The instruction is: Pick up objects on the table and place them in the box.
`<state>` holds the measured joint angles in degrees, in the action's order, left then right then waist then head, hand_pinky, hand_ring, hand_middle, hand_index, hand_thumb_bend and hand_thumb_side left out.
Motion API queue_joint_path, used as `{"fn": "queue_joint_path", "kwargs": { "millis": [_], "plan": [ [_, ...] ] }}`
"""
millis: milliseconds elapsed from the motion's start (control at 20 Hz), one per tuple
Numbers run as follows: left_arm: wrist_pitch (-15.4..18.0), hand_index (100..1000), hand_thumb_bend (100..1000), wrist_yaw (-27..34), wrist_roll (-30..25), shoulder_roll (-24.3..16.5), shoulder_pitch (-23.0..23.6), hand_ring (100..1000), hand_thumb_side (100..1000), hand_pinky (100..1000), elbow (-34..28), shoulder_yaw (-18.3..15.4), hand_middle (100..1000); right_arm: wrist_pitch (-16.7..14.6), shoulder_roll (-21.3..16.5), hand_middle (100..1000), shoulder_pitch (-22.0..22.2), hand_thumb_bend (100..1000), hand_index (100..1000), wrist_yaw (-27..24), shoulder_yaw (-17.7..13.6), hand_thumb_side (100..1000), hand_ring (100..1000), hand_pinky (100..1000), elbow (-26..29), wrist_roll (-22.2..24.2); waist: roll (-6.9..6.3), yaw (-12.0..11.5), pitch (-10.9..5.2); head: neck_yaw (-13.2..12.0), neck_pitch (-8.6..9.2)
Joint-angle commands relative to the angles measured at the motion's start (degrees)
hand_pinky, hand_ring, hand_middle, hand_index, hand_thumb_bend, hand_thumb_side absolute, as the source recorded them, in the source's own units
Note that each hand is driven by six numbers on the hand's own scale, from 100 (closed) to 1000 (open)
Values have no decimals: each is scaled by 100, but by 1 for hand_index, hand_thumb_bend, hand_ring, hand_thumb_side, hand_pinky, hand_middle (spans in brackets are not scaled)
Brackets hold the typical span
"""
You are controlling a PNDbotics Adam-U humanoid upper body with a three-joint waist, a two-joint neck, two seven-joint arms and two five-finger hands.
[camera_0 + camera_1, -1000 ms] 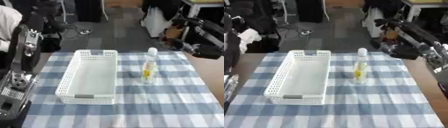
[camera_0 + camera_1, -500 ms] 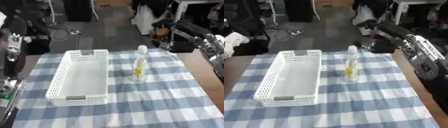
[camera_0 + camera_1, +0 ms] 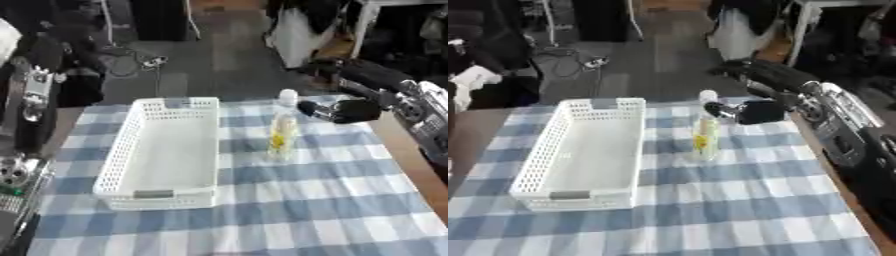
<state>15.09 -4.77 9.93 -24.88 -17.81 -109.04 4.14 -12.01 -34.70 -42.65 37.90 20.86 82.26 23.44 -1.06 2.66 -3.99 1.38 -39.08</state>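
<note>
Bottle (image 3: 283, 125) upright on the checked cloth (image 3: 289, 200), long axis vertical, white cap on top, yellowish in the lower part — just right of the basket (image 3: 162, 150), apart from it. Basket white, long axis running away from the camera, nothing visible inside.

Right hand (image 3: 343, 111) reaching in from the right, arm slanting up and left across the table's far right corner, palm at about the bottle's cap height, fingers pointing left toward the cap. Close beside the bottle, nothing held; contact unclear. Finger curl — cannot tell.

Left arm (image 3: 31, 105) visible along the left edge, hand not made out.
</note>
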Motion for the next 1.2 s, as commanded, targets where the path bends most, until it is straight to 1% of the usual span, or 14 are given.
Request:
{"fn": "queue_joint_path", "kwargs": {
  "millis": [50, 350, 750, 950, 1200],
  "plan": [
    [-14, 760, 267, -13, -5, -77, -81, 454, 974, 497, -37, -51, 809, -22, -52, 891, -71, 408, 978, -134, -11, 1000, 859, 1000, 34, 90, 8, -8, -41, -80, -13],
    [-17, 760, 267, -12, -11, -73, -93, 454, 974, 498, -42, -46, 809, 15, -40, 892, -112, 402, 975, -188, 5, 1000, 860, 1000, 92, 200, 8, -15, -42, -88, 16],
    [-19, 759, 268, -10, -14, -59, -119, 454, 974, 499, -49, -44, 810, -14, 49, 897, -192, 402, 975, -15, -21, 1000, 866, 1000, -230, 189, 7, -33, -17, -59, 40],
    [-18, 759, 267, -7, -16, -58, -133, 454, 974, 499, -55, -42, 810, -34, 88, 885, -236, 405, 979, 56, -70, 1000, 851, 1000, -485, 125, 6, -37, -5, -50, 62],
    [-18, 759, 267, -2, -25, -51, -144, 453, 974, 499, -57, -35, 810, 12, 222, 863, -283, 406, 976, -170, -156, 1000, 817, 980, -1018, -4, 0, -44, 10, 25, 95]
  ]
}}
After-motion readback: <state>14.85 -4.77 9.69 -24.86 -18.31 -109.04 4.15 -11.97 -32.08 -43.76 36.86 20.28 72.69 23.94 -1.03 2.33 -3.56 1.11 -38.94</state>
